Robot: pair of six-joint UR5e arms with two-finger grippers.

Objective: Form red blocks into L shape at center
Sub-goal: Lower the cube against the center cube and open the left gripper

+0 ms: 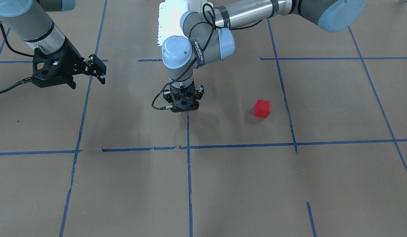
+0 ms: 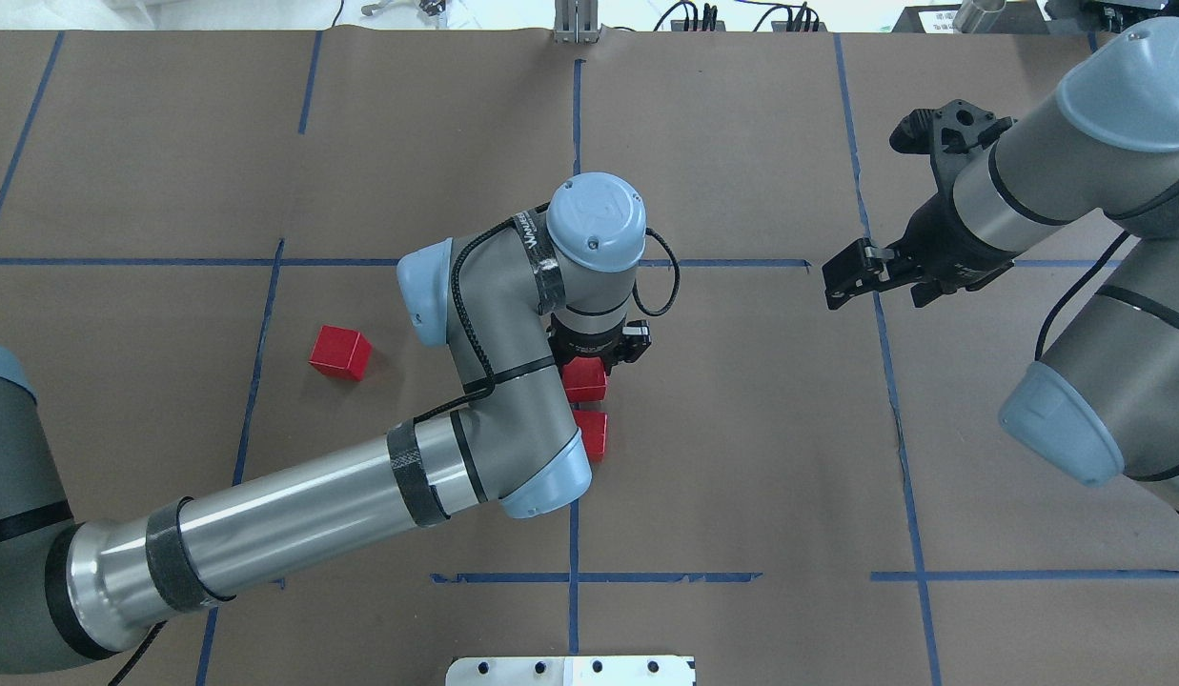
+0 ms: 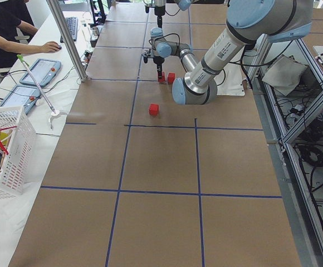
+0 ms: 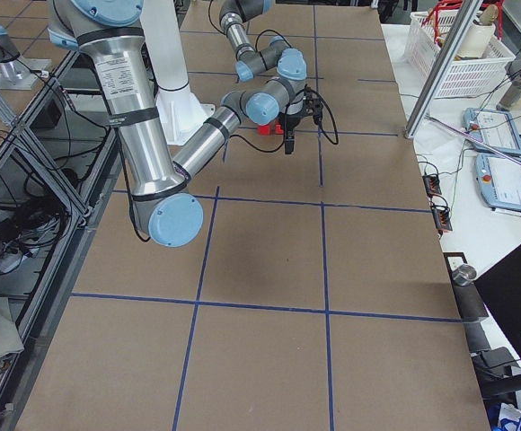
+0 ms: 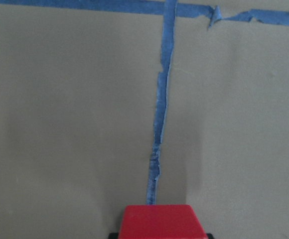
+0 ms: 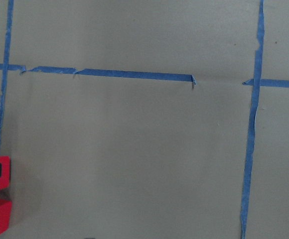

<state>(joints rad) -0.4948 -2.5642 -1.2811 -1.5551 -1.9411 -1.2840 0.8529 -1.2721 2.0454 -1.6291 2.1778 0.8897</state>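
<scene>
My left gripper (image 1: 184,108) is clamping a red cube (image 5: 160,221) on the middle tape line (image 5: 157,149) at overhead centre, just above a second cube (image 2: 592,433). The right gripper (image 2: 842,284) is hanging upper right with its jaws apart. Next, I reckon, I'm releasing and fetching the stray cube (image 2: 340,353) at centre left.

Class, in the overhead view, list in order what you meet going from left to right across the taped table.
Lone red block → left hand closed on a second red block → open right hand.
</scene>
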